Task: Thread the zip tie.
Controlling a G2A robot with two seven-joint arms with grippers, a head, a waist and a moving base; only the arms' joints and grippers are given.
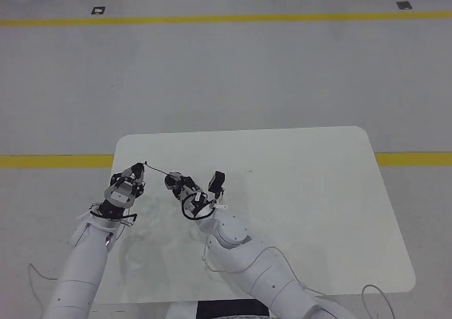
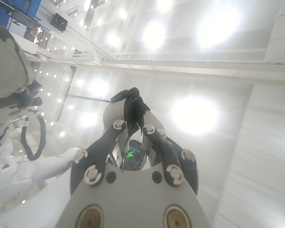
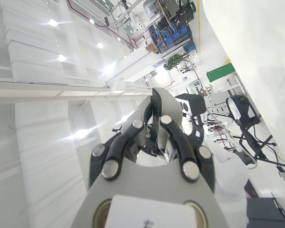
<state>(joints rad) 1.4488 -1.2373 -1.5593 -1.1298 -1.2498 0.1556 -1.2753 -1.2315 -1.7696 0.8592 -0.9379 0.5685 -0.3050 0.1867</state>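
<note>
Pinching one end of the zip tie, the left gripper has its fingers pressed together on it, over the table.

- Strap runs out sideways from the left gripper's tips, thin and nearly straight, toward the right gripper.
- Free end lies close by the right gripper. Touching or just short: cannot tell.
- Right gripper closed.
- Which end carries the locking head: too small to make out.

Handling, as judged:
- Light, narrow plastic strap, springy rather than limp, and slick on its flat faces.
- A long unsupported length will likely bow and wag.
- Best taken flat-face to pad, near the tail tip for aiming.
- The head should be held by its block, with the slot left uncovered.
- Not fragile, though a hard squeeze mid-strap could kink it.
</note>
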